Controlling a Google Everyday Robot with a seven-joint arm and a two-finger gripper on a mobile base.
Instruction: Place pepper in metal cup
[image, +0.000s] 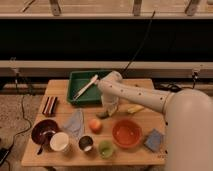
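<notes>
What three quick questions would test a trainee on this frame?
1. True or false: the pepper already lies in the metal cup.
2. Which thing stands between the white cup and the light green cup? A metal cup, B orange bowl, C blue sponge.
3. Where is the hand?
Key: 1 false, the pepper is at the hand, well apart from the cup. 2 A. 3 Low over the table just in front of the green tray, right at the pepper.
</notes>
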